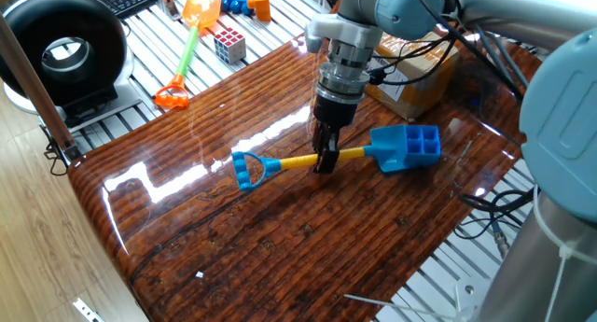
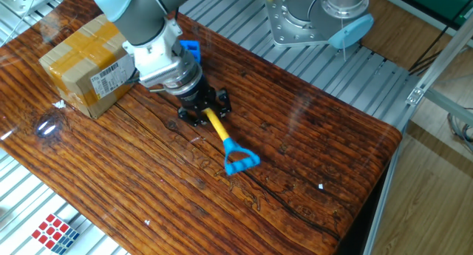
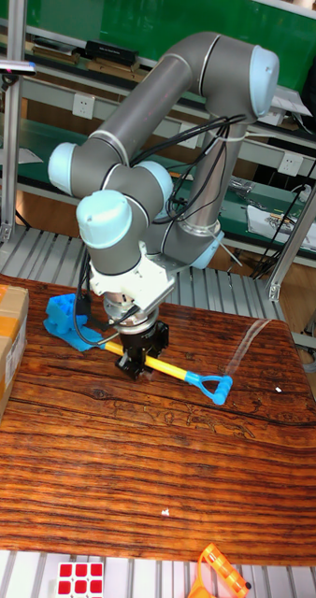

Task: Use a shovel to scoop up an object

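My gripper is shut on the yellow shaft of the shovel, which lies low across the wooden table. The shovel's blue D-loop points left and its blue blade points right. The object, a blue block with square cells, sits at the blade's far end, on or against it. In the other fixed view the gripper holds the shaft and the object peeks out behind the wrist. The tall view shows the gripper, shovel and object.
A brown cardboard box stands behind the block, also seen as a box in the other view. An orange-bladed shovel and a puzzle cube lie off the table's far left, near a black round device.
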### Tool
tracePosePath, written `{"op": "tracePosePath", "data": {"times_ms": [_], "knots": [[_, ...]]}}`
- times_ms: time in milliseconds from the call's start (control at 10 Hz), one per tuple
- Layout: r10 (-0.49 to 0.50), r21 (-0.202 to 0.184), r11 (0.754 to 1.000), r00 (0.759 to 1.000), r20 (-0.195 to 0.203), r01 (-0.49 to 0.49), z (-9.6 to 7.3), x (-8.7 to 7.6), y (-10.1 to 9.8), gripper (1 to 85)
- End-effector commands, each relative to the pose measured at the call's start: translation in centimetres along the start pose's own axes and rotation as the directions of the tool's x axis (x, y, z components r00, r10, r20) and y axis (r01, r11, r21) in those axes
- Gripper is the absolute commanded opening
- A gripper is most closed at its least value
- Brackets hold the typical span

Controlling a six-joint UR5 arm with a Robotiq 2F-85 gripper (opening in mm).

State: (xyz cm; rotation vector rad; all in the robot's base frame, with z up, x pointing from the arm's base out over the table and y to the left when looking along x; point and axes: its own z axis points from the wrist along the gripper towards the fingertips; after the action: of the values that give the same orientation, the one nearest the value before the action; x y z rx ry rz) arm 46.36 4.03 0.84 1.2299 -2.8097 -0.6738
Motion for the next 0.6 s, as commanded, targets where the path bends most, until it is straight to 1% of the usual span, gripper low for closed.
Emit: {"op": "tracePosePath", "data": {"times_ms": [0, 300, 500], "knots": [[0.116, 0.012, 0.993, 0.993, 0.010, -0.116, -0.4, -0.7, -0.2, 1.0], [0.168, 0.044, 0.985, 0.986, -0.006, -0.167, -0.2, -0.3, -1.2, 1.0], [0.208, 0.031, 0.978, 0.978, 0.001, -0.208, -0.1, -0.6, -1.2, 1.0]]}}
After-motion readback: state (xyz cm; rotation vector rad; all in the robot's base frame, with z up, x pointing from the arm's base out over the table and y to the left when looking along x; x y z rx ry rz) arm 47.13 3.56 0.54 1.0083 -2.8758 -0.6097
